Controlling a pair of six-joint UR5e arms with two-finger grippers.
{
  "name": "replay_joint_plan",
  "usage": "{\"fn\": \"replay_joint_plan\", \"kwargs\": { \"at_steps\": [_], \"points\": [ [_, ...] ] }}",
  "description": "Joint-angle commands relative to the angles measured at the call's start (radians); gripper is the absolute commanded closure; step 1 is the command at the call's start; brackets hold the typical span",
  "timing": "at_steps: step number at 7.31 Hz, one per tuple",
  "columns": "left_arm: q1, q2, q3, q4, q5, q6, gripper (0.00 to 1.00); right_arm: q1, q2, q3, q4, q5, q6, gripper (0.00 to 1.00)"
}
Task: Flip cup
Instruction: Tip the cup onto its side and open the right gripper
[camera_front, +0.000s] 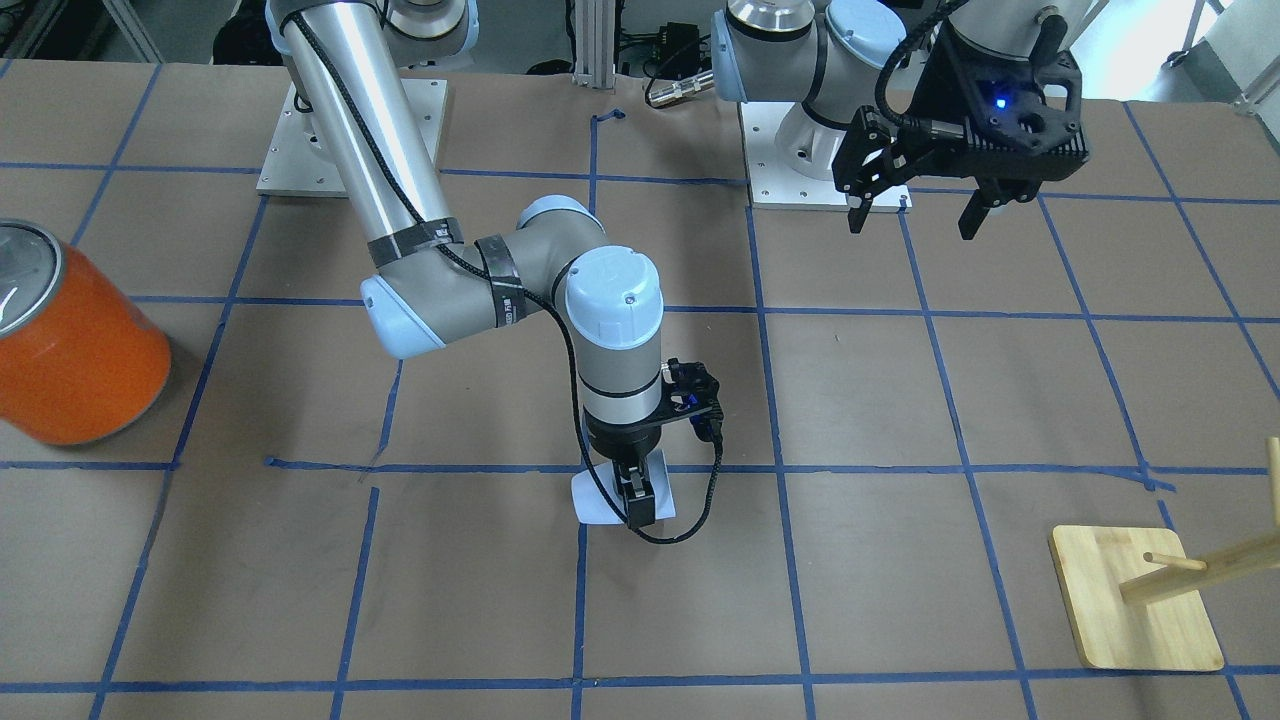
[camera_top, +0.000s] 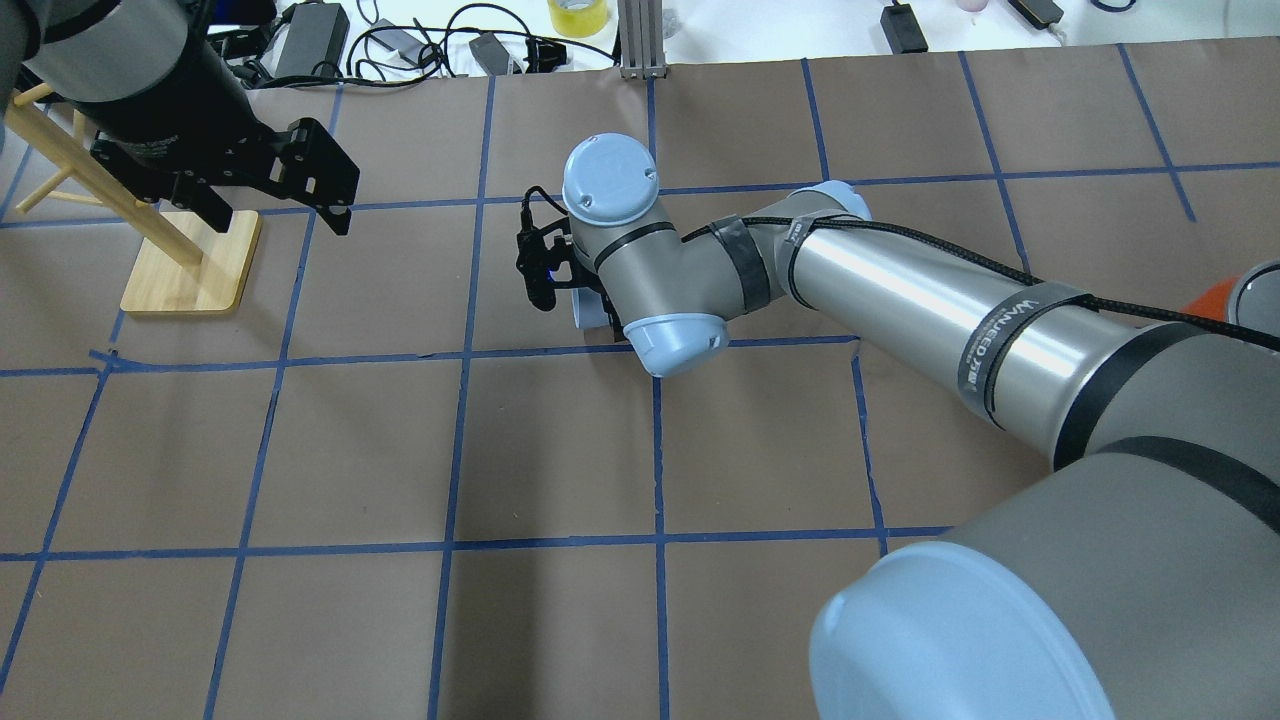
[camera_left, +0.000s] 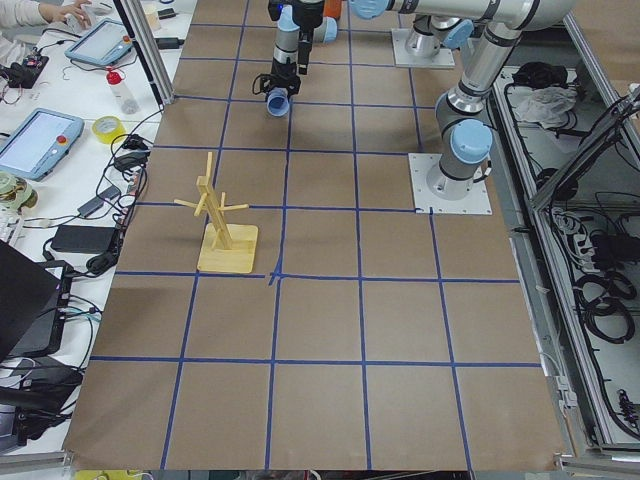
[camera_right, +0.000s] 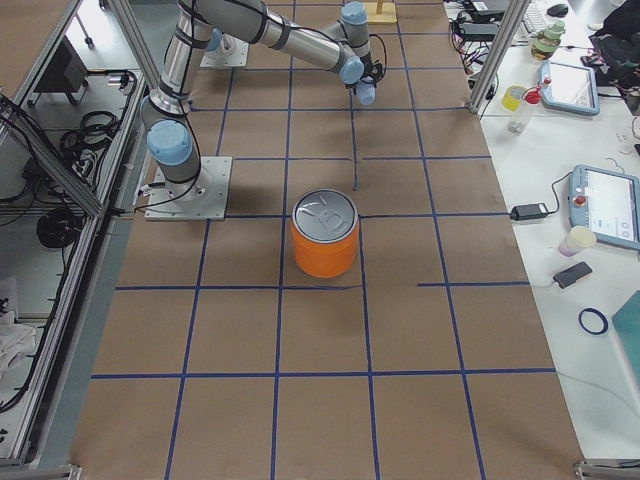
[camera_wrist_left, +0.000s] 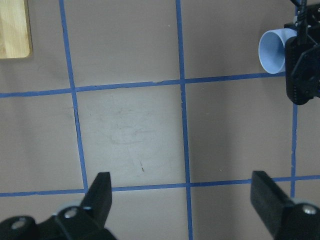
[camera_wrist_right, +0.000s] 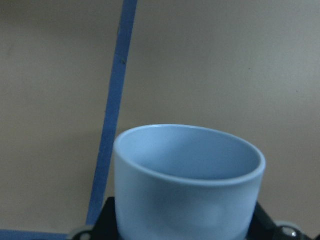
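Note:
The pale blue cup (camera_front: 592, 503) is at the middle of the table, held low over it. My right gripper (camera_front: 637, 500) points down and is shut on the cup's body. The cup is tilted, and its open mouth shows in the left wrist view (camera_wrist_left: 272, 50) and the right wrist view (camera_wrist_right: 190, 185). In the overhead view the right wrist hides most of the cup (camera_top: 585, 308). My left gripper (camera_front: 915, 213) is open and empty, high above the table near its base, far from the cup. It also shows in the overhead view (camera_top: 278, 215).
A large orange can (camera_front: 75, 350) with a silver top stands on the robot's right side of the table. A wooden peg stand (camera_front: 1135, 600) stands on the left side, close under my left gripper in the overhead view (camera_top: 190, 265). Blue tape lines grid the brown table.

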Motion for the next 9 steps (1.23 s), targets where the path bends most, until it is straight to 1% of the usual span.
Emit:
{"fn": "replay_joint_plan", "kwargs": {
  "at_steps": [1,2,3,5,6,7,8,9],
  "points": [
    [0.0,0.0,0.0,0.001,0.0,-0.001,0.0,0.004,0.011,0.005,0.011,0.001,0.001,0.33],
    [0.0,0.0,0.0,0.001,0.0,-0.001,0.0,0.004,0.011,0.007,0.02,0.001,0.001,0.28],
    [0.0,0.0,0.0,0.001,0.0,0.0,0.0,0.004,0.009,0.007,0.02,0.0,-0.001,0.0],
    [0.0,0.0,0.0,0.0,0.0,-0.001,0.0,-0.001,0.003,0.007,0.031,0.009,-0.001,0.0],
    [0.0,0.0,0.0,0.0,0.0,-0.001,0.0,0.001,-0.041,0.008,0.094,0.009,0.001,0.0],
    [0.0,0.0,0.0,0.0,0.0,-0.001,0.0,-0.001,-0.12,0.01,0.18,0.011,0.002,0.0],
    [0.0,0.0,0.0,0.001,0.0,0.002,0.0,-0.011,-0.211,0.01,0.293,0.012,0.007,0.0],
    [0.0,0.005,-0.005,0.0,-0.003,0.014,0.0,-0.022,-0.307,0.01,0.367,0.012,0.036,0.0]
  ]
}}
